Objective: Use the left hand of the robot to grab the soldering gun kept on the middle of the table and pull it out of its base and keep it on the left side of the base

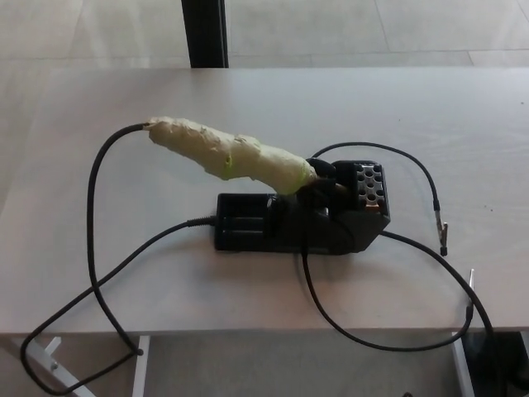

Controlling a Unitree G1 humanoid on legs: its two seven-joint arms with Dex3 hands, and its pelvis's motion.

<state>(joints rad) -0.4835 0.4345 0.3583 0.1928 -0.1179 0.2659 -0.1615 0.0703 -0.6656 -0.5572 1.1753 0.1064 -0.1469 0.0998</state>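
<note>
While no robot hand shows anywhere in the head view, left or right, there is no telling whether either one is open or closed, so the whole story right now is the tool itself. And there it sits: the soldering gun (pixel 231 155), near the middle of the worktop (pixel 463 124), its nose still plugged into the base (pixel 302 220). The handle is wrapped in lumpy pale yellow-green tape, thick and uneven, with a brighter green fleck about halfway along. Its long axis runs from the socket up and away toward ten o'clock, tilted well clear of the worktop, so the free end hangs in the air over bare surface. From that free end a black cord (pixel 95 240) drops off toward seven o'clock, loops over the near edge and swings back into the base. A second black lead (pixel 417 169) arcs away at three o'clock and ends in a small clip (pixel 443 234).

Here is what the coming move turns on, as I read it: the handle leans to the picture's left, the robot's own left, so the left arm should be the nearer one once it comes in. The pull would need to follow that ten o'clock line out of the socket. The worktop at nine o'clock of the base looks open, apart from the cord.
</note>
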